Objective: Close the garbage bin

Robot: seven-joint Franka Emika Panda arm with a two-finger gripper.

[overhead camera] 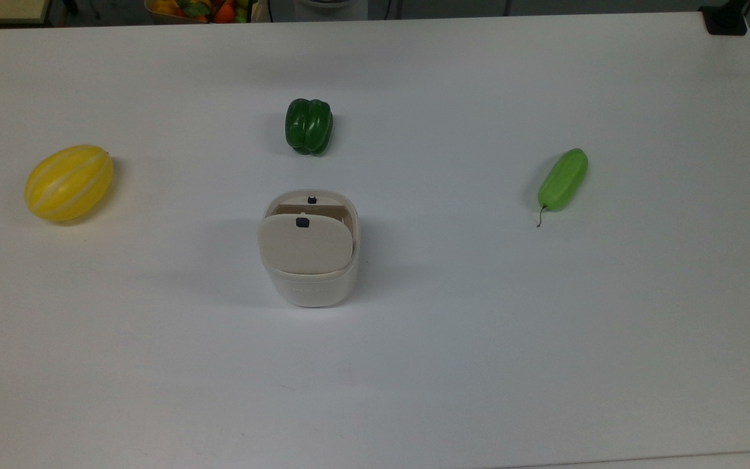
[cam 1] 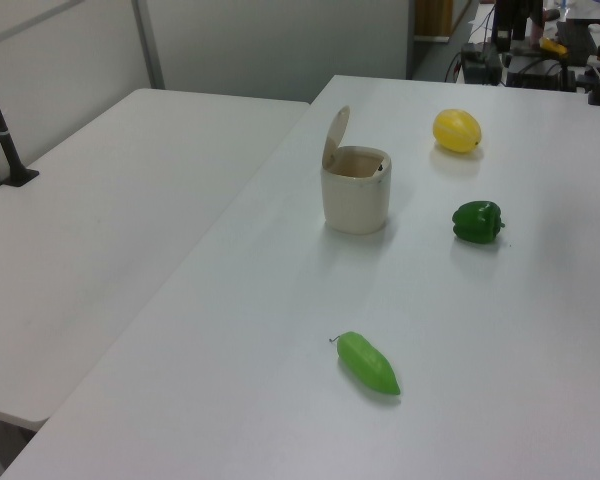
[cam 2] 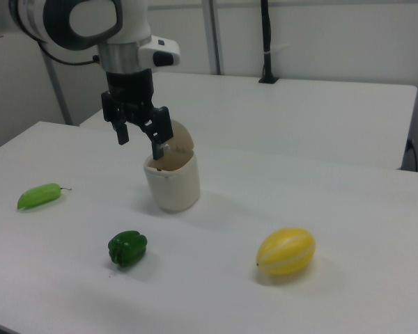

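Bin (overhead camera: 310, 277): off-white, rounded-square, standing upright near the middle of the white table (overhead camera: 479, 365). Also seen in the left view (cam 1: 356, 200) and the right view (cam 2: 172, 182).
Lid (overhead camera: 305, 243): beige, flat, swung up on its hinge and standing nearly upright; mouth of the bin uncovered. In the left view the lid (cam 1: 335, 137) rises from the rim on the left view's left. In the right view the lid (cam 2: 181, 141) stands at the far rim, partly behind the claw.
Button (overhead camera: 312, 200): small, black, on the rim at the side nearer the pepper in the top view. A second small black piece (overhead camera: 302, 223) sits on the lid near its free edge.
Gripper (cam 2: 141, 142): black, hanging from the white arm (cam 2: 90, 24), pointing down. Fingers spread well apart, nothing between them. One fingertip (cam 2: 157, 152) is much higher than the bin's rim, in front of the lid as the right view sees it; it touches neither. The other finger is off to the right view's left of the bin, in the air.
Pepper (overhead camera: 309, 126): dark green, near the bin, apart from it.
Melon (overhead camera: 69, 182): yellow with pale stripes, well apart from the bin, at the top view's left.
Pale green fruit (overhead camera: 563, 178): long, thin stalk at one end, well apart from the bin, at the top view's right.
Second table (cam 1: 110, 220): white, beside the first, at the left view's left.
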